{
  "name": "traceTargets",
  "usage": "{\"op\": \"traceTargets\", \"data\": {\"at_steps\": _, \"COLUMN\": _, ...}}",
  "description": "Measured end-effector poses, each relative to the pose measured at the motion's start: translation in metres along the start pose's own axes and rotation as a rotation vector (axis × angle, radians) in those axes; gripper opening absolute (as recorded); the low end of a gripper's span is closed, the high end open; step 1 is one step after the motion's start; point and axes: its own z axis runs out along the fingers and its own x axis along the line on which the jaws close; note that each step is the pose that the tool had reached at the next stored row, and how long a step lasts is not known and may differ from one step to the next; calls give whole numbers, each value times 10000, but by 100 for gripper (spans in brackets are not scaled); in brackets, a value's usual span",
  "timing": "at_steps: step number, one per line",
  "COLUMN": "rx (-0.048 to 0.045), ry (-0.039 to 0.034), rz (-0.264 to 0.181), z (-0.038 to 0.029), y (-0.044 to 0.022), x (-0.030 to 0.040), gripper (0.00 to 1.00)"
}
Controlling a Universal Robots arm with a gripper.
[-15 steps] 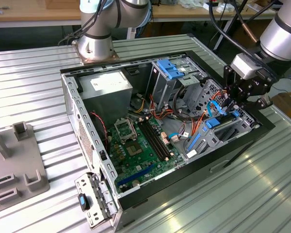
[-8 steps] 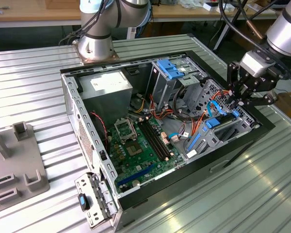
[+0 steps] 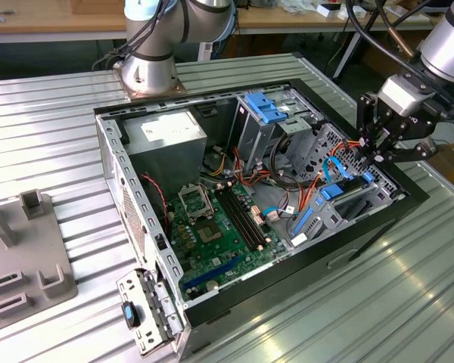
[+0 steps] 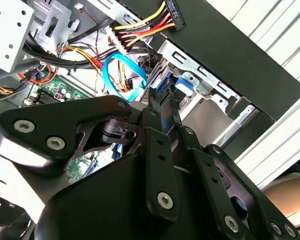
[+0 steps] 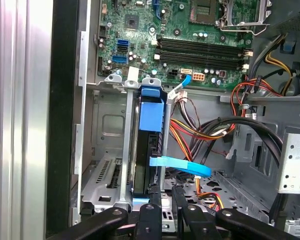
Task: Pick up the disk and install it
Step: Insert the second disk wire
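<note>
The disk [image 5: 151,112] stands on edge in the drive bay at the front corner of the open computer case [image 3: 363,227], its bright blue rail facing up; in the exterior view the disk [image 3: 331,191] lies at the case's right end. My gripper [image 3: 372,151] hovers just above that bay. In the first wrist view the gripper [image 5: 165,192] has its fingers [image 5: 153,197] a small gap apart, with only wires and metal showing between them. One fingertip sits at the disk's near end; contact cannot be told. The second wrist view shows the gripper [image 4: 165,102] over the blue rail [image 4: 182,90].
A blue flat cable [image 5: 180,166] loops beside the disk among orange, yellow and black wires. The motherboard [image 3: 212,227], power supply [image 3: 170,136] and an upright grey cage with a blue latch [image 3: 266,106] fill the case. The arm's base [image 3: 147,72] stands behind; a grey fixture [image 3: 23,257] lies at the exterior view's left.
</note>
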Motion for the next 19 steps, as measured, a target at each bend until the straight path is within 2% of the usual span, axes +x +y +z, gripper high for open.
{"op": "traceTargets", "data": {"at_steps": 1, "rx": -1, "ry": 0, "rz": -7, "z": 0, "y": -7, "x": 1, "gripper": 24}}
{"op": "traceTargets", "data": {"at_steps": 6, "rx": -9, "ry": -13, "rz": -134, "z": 14, "y": -193, "x": 19, "gripper": 24}}
{"op": "traceTargets", "data": {"at_steps": 8, "rx": -18, "ry": -24, "rz": -172, "z": 22, "y": -283, "x": 28, "gripper": 24}}
{"op": "traceTargets", "data": {"at_steps": 9, "rx": -32, "ry": -32, "rz": -201, "z": 28, "y": -368, "x": 36, "gripper": 24}}
{"op": "traceTargets", "data": {"at_steps": 10, "rx": -44, "ry": -36, "rz": -237, "z": 32, "y": -421, "x": 41, "gripper": 24}}
{"op": "traceTargets", "data": {"at_steps": 12, "rx": -61, "ry": -49, "rz": -368, "z": 37, "y": -499, "x": 49, "gripper": 24}}
{"op": "traceTargets", "data": {"at_steps": 13, "rx": -67, "ry": -56, "rz": -470, "z": 38, "y": -519, "x": 50, "gripper": 24}}
{"op": "traceTargets", "data": {"at_steps": 19, "rx": -74, "ry": -66, "rz": -593, "z": 38, "y": -519, "x": 51, "gripper": 24}}
